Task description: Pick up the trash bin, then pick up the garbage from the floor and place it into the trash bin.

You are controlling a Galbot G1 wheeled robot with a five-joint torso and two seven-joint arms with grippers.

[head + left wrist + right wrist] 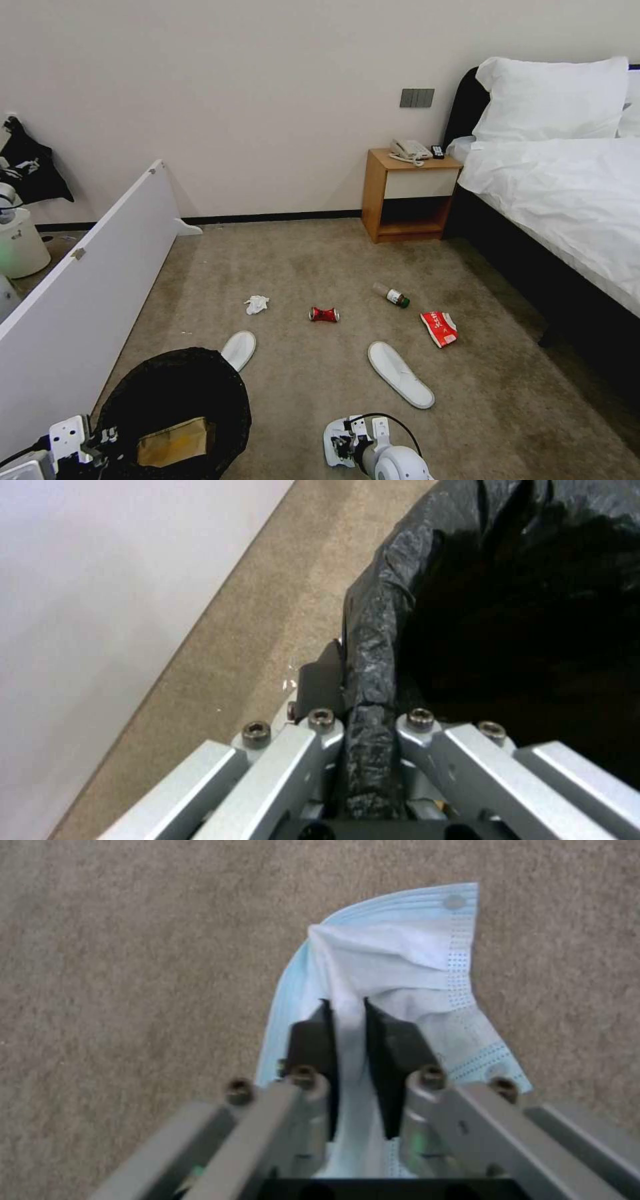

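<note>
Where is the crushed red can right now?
In the head view the crushed red can lies on the carpet mid-floor, between the crumpled tissue on the robot's left and the green-capped bottle on its right, touching neither.

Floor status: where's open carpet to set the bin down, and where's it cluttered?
Bare carpet lies between the white board and the tissue, and before the nightstand. Crowded: the middle band of can, bottle, red packet and slippers.

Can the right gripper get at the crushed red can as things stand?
Probably not yet: the right gripper is shut on a blue face mask low over the carpet, so it is occupied. The red can lies in the open farther ahead, nothing blocking the path.
</note>
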